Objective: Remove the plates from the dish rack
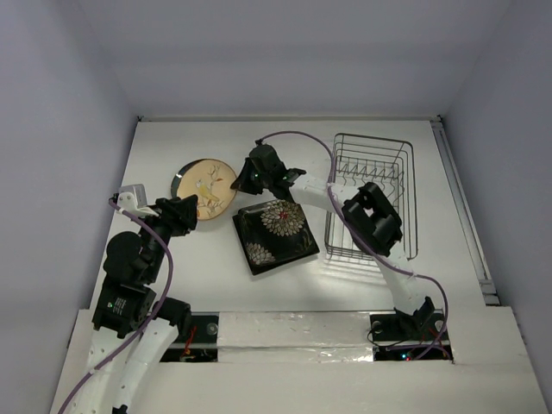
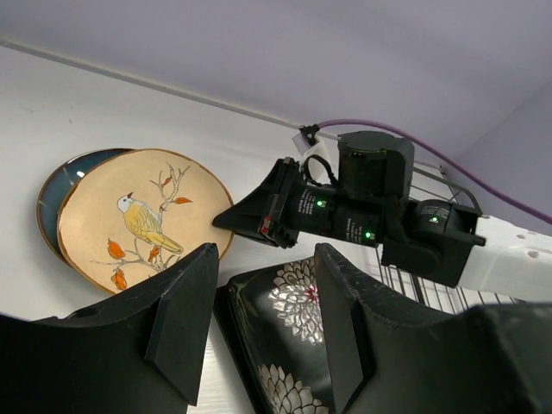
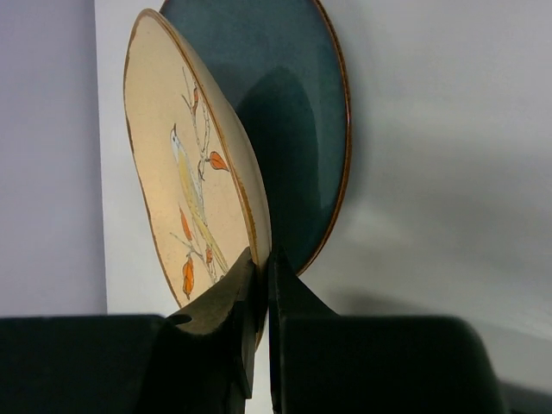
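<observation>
Rim of tan plate (image 3: 185, 172) clamped in right end effector (image 3: 263, 263) | left end effector (image 2: 266, 259) half-open, empty, nearby

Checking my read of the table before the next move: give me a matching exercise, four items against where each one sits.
1 bird plate
2 teal plate
3 flowered square plate
4 dish rack

A right side of table
B pinched at rim by right jaws
C under bird plate
D between round plates and rack

Pairs: 1-B, 2-C, 3-D, 4-A
</observation>
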Available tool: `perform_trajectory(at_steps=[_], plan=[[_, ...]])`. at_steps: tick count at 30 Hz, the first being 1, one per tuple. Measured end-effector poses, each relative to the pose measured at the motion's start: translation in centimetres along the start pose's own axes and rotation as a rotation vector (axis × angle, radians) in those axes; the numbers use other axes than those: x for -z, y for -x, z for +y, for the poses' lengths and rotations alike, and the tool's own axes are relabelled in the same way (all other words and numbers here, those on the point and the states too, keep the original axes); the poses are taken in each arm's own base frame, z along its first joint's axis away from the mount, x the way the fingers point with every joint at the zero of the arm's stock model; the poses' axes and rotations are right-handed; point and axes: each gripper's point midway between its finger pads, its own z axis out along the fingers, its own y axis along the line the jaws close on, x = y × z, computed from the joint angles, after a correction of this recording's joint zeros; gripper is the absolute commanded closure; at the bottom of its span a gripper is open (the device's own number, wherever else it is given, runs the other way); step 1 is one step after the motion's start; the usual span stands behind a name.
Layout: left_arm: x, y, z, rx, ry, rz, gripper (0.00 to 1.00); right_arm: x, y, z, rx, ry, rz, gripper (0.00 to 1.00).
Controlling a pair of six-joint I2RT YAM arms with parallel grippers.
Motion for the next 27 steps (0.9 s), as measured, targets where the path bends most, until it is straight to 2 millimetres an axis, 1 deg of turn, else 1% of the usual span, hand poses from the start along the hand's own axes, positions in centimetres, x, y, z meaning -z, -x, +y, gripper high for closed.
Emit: perform_trajectory(at_steps=[3,4,8,10,12,13,15,16,18,19,22,24,25,27], plan=[[0.0,0.0,0.0,0.0,0.0,0.0,0.54,-0.8,-0.4,-0.3,-0.039,-0.002,0.008,1.0],[0.0,0.0,0.0,0.0,-0.001,0.001,0.54,-1.0,-0.3,-0.3,-0.047,-0.002,0.006,0.98],[0.0,0.0,0.0,0.0,-0.003,0.001,0.54,-1.4,-0.4,-0.3,-0.075,0.001,0.004,0.81],[0.0,0.0,-0.1,0.0,-0.004,0.002,0.54,-1.4,-0.2,0.0,-0.094,0.013,-0.002,0.72],[0.0,0.0,-0.1,0.0,-0.005,0.002,0.54,-1.5,0.1,0.5,-0.102,0.031,-0.012,0.69],[0.0,0.0,-0.1,0.0,-0.006,0.003,0.54,-1.5,0.1,0.6,-0.104,0.034,-0.013,0.65],[0.0,-0.1,-0.1,0.0,-0.007,0.003,0.54,-1.5,0.1,0.6,-0.102,0.036,-0.013,0.63],[0.0,-0.1,-0.1,0.0,-0.008,0.003,0.53,-1.5,0.1,0.6,-0.1,0.036,-0.013,0.56],[0.0,-0.1,-0.1,0.0,-0.008,0.003,0.53,-1.5,0.1,0.6,-0.095,0.038,-0.015,0.49],[0.0,-0.1,-0.1,0.0,-0.008,0.003,0.53,-1.5,0.1,0.6,-0.09,0.038,-0.014,0.41],[0.0,-0.1,-0.1,0.0,-0.008,0.003,0.52,-1.5,0.0,0.4,-0.072,0.033,-0.014,0.28],[0.0,-0.1,-0.1,0.0,-0.008,0.004,0.51,-1.5,-0.2,0.3,-0.056,0.026,-0.012,0.22],[0.0,-0.1,-0.2,0.0,-0.008,0.004,0.51,-1.5,-0.4,0.2,-0.046,0.02,-0.011,0.17],[0.0,-0.1,-0.2,0.0,-0.009,0.003,0.5,-1.5,-0.7,0.1,-0.028,0.013,-0.01,0.14]])
